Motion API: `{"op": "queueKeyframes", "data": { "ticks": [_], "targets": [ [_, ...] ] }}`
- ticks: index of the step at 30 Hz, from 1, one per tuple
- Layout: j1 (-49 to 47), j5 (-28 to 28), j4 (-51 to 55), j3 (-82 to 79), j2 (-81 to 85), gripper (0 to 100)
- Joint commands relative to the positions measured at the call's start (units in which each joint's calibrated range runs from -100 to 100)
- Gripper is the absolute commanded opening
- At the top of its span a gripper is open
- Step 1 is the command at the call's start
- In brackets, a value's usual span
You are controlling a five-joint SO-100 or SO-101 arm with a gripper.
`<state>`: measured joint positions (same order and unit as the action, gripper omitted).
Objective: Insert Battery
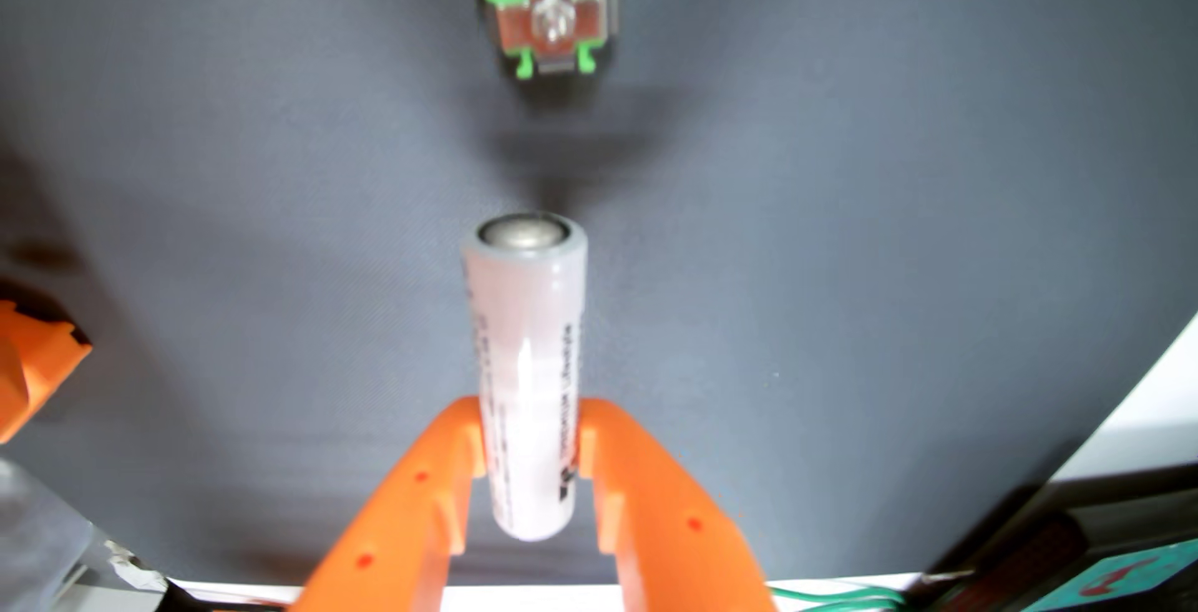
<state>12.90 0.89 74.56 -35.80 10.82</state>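
Orange gripper (531,443) fingers pinch one white battery (526,379) near its rear end; from my wrist view its metal cap points straight ahead. One green battery holder (548,9) with a metal contact sits at the grey mat's (843,197) far edge, well apart, with bare mat between. Another orange part (35,366) shows at the left edge.

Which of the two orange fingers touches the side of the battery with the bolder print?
The right finger: the battery's black print faces it; the left finger meets finer, fainter print.
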Motion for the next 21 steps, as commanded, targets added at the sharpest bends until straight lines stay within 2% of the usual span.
{"op": "queueKeyframes", "data": {
  "ticks": [1,21],
  "targets": [
    [-1.3,0.7,-0.4,0.7,2.0,2],
    [-3.7,1.4,-0.6,-0.9,2.0,1]
  ]
}}
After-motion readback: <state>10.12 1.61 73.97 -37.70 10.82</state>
